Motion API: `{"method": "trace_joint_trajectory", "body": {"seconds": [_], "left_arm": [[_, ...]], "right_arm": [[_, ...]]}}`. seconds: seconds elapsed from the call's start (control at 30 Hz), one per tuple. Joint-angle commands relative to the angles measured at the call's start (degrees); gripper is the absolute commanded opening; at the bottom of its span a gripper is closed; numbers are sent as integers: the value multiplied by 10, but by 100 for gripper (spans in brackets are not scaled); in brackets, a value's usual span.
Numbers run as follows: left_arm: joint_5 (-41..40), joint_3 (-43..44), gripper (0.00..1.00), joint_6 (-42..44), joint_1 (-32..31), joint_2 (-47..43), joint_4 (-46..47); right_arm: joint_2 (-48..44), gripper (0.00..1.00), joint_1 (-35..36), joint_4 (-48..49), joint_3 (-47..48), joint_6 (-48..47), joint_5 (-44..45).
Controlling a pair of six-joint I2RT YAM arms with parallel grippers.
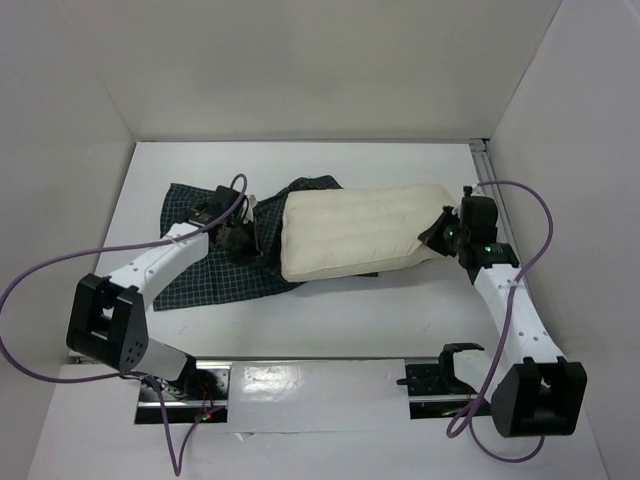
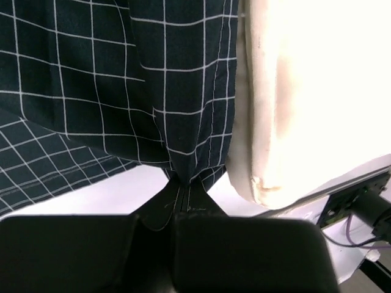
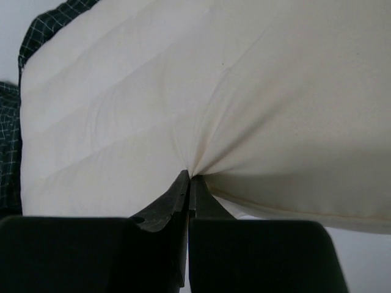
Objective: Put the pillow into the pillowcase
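Observation:
The cream pillow (image 1: pixel 355 232) lies across the middle of the table, its left end resting on the dark checked pillowcase (image 1: pixel 200 275), which is spread crumpled at the left. My left gripper (image 1: pixel 238 238) is shut on a pinched fold of the pillowcase (image 2: pixel 177 91) right beside the pillow's left end (image 2: pixel 305 91). My right gripper (image 1: pixel 440 235) is shut on the pillow's fabric (image 3: pixel 201 91) at its right end, the cloth puckering at the fingertips. A strip of pillowcase (image 3: pixel 9 140) shows past the pillow's far end in the right wrist view.
White walls enclose the table on the left, back and right. A metal rail (image 1: pixel 300 375) with both arm bases runs along the near edge. Purple cables (image 1: pixel 530 215) loop beside each arm.

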Motion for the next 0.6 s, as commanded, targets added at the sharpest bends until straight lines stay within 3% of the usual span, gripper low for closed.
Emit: {"method": "trace_joint_trajectory", "body": {"seconds": [0.0,0.33,0.57], "left_arm": [[-10,-1,0,28,0,-35,-55],[14,33,0,31,0,-47,-77],[22,4,0,24,-5,-52,-72]], "right_arm": [[-45,0,-4,-11,-19,-3,-45],[-121,0,51,-22,-76,45,-31],[-115,0,57,-4,-70,56,-6]]}}
